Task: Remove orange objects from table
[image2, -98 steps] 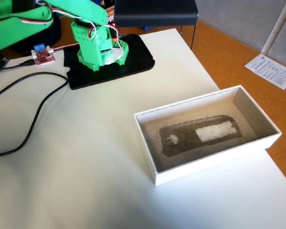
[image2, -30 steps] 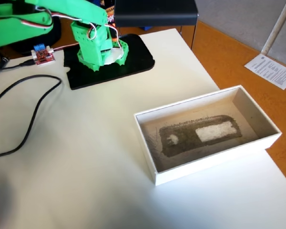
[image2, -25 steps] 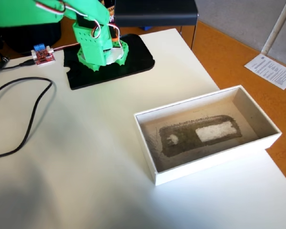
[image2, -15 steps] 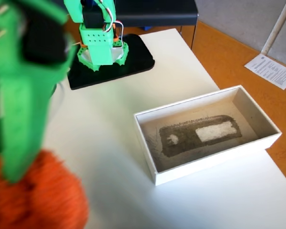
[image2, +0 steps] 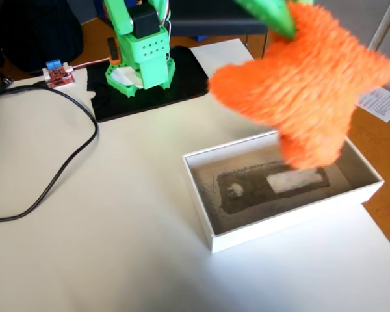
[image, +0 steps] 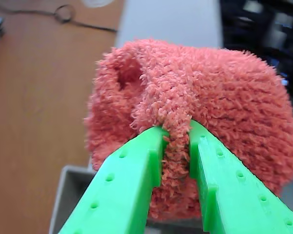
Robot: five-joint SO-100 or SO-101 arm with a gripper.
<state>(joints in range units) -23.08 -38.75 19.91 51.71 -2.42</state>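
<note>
In the fixed view, the box (image2: 283, 221) sits on the table (image2: 117, 247) near its right edge. The arm's base (image2: 140, 62) stands on a plate (image2: 188, 78) at the far edge. A cable (image2: 58, 166) trails across the left side. The fuzzy object (image2: 305, 91) hangs above the box, pinched in the gripper (image: 176, 146).

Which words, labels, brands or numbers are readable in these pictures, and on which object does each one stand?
None can be read.
Sheet of paper on the orange floor, fixed view: printed lines, too small and blurred.
Red circuit board on the table: no legible marking.
White box, orange fuzzy object, green hand: no text visible.
</note>
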